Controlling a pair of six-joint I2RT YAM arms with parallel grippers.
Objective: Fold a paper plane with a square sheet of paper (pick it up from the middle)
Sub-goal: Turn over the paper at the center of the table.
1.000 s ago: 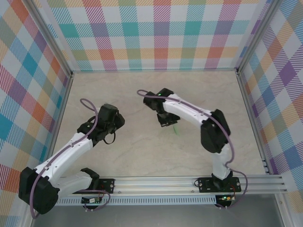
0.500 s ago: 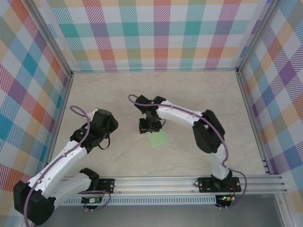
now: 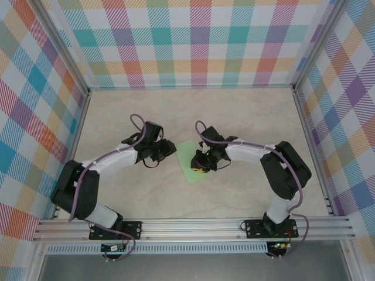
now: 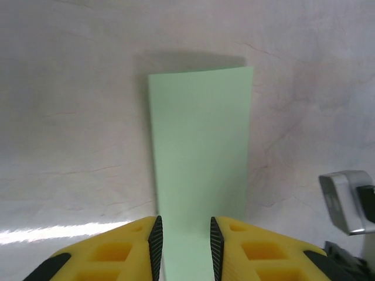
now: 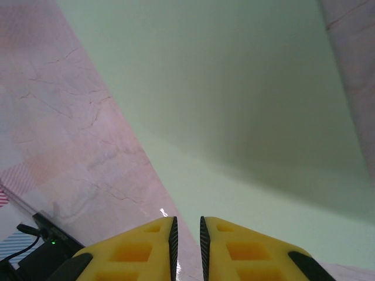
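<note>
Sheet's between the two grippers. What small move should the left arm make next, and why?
Probably lower the left gripper and close on the near edge of the square sheet of paper. Its jaws stand open over that edge, while the right gripper looks slightly open over the opposite side, so both could begin a fold.

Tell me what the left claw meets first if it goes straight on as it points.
The square sheet of paper: it lies between the left claw's open fingers, though whether they touch is unclear.
</note>
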